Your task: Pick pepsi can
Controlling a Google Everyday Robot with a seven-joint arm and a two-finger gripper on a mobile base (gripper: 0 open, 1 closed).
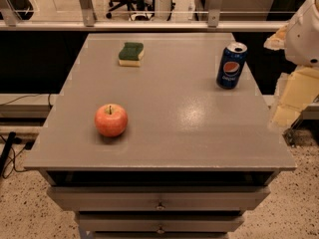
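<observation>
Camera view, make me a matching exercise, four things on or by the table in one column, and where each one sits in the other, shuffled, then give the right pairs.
Things
1. pepsi can
2. apple
3. sponge
4. pincer

Places
A. near left part of the table top
B. off the table's right edge, apart from everything on it
C. far right part of the table top, standing upright
D. far part of the table top, left of centre

Pairs: 1-C, 2-A, 3-D, 4-B
</observation>
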